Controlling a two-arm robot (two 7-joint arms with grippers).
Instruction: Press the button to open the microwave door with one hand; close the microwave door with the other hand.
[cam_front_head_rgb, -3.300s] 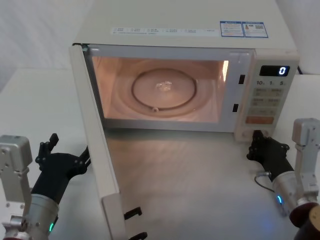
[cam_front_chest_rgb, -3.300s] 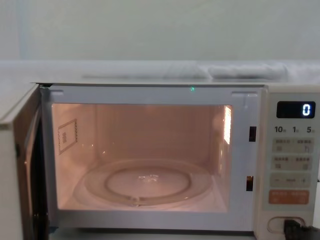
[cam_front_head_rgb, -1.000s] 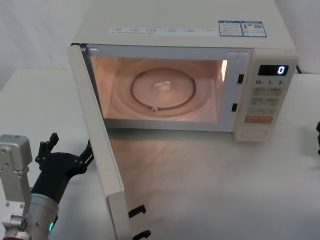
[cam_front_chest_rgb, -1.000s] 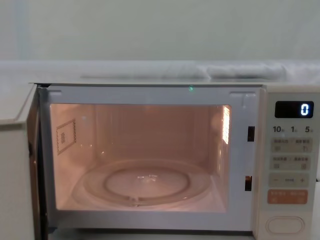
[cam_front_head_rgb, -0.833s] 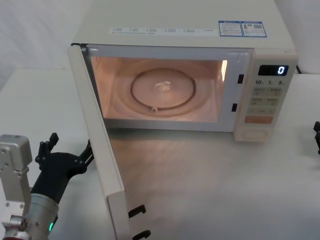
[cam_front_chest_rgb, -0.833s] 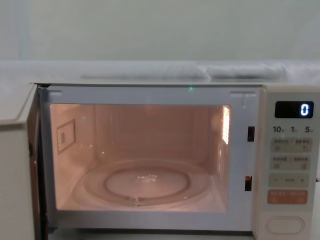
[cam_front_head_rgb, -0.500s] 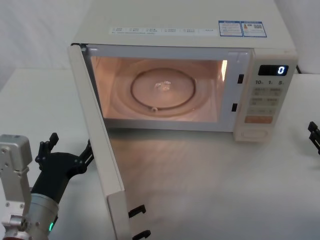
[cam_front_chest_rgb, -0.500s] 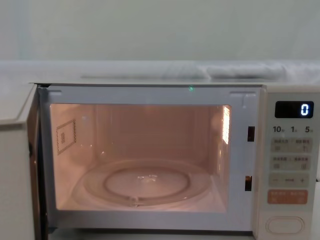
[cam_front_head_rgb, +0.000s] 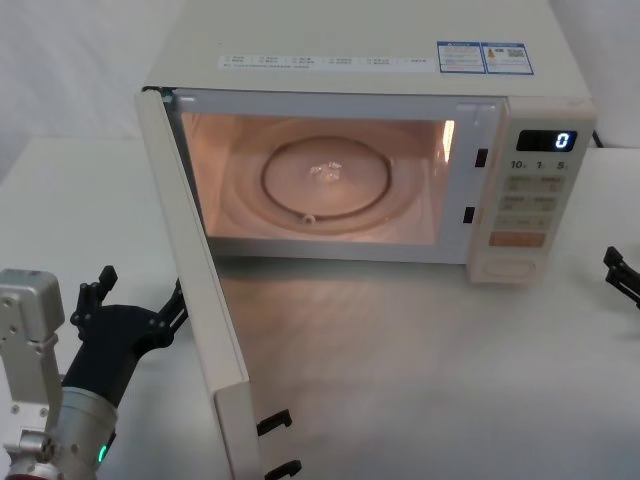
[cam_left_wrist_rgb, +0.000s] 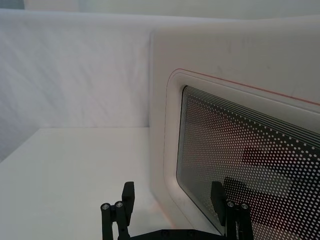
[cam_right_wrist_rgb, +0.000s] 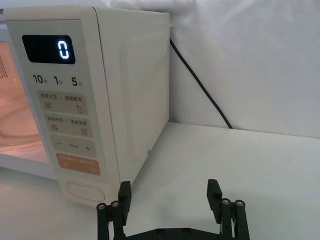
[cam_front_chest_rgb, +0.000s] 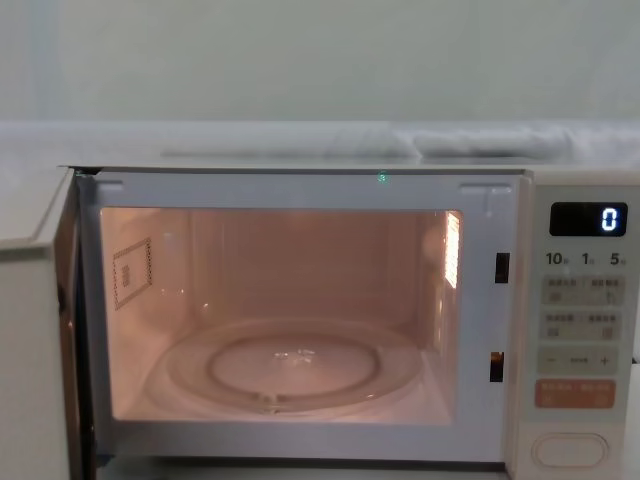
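Left hand (cam_left_wrist_rgb: 172, 200) faces the microwave door (cam_left_wrist_rgb: 240, 150), fingers spread.

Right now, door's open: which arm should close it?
Left. The left gripper sits open just outside the swung-out microwave door, facing its window. The right gripper is off beside the keypad side, far from the door.

We see the microwave (cam_front_head_rgb: 360, 60) cased in smooth cream plastic with a soft sheen. Its door (cam_left_wrist_rgb: 240, 140) has the same cream finish around a dark window (cam_left_wrist_rgb: 250, 165) of finely perforated mesh under a glossy pane. Inside, the glass turntable (cam_front_chest_rgb: 295, 365) looks clear and shiny. The button (cam_right_wrist_rgb: 86, 191) is smooth cream plastic. The table (cam_front_head_rgb: 420, 370) looks white and matt. Both grippers (cam_left_wrist_rgb: 172, 215) (cam_right_wrist_rgb: 170, 212) are matt black, with small bright metal screws.
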